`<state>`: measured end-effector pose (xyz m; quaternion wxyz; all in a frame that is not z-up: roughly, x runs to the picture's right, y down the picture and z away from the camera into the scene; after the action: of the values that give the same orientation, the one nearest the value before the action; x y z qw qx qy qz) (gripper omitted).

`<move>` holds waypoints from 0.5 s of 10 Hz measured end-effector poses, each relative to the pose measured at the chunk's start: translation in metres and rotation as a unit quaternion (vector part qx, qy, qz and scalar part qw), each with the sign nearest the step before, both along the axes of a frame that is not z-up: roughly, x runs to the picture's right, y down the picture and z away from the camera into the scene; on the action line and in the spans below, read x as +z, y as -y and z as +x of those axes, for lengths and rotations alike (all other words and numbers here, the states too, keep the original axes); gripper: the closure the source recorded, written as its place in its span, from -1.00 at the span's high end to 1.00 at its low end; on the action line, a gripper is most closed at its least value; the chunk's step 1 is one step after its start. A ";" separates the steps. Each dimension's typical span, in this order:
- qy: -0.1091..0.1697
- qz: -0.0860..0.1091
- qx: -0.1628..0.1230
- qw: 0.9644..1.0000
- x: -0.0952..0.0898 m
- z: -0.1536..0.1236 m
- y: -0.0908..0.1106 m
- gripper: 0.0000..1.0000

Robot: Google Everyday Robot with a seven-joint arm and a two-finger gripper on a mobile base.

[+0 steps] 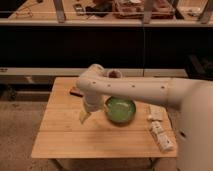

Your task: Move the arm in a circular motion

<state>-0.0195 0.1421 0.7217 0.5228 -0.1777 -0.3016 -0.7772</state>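
Wooden table [60,140] before dark shelf [75,47]. Arm [135,90] reaches across table. Gripper [84,116] hangs over tabletop, open. Green bowl [120,111] just right of gripper.

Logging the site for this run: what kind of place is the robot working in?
Probably a lab or workshop test area: a wooden table holding a green bowl, and a long counter behind with clutter on top. The arm hangs its gripper over the table, beside the bowl.
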 end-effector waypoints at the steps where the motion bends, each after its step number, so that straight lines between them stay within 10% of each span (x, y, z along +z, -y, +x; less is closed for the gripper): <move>1: -0.034 0.002 0.030 0.999 -0.011 0.036 -0.010 0.60; 3: -0.108 0.015 0.097 0.989 -0.029 0.114 -0.016 0.60; 5: -0.180 0.049 0.171 0.967 -0.039 0.196 0.005 0.60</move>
<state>0.1764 0.1370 0.6831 0.7015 -0.2349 -0.1900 -0.6455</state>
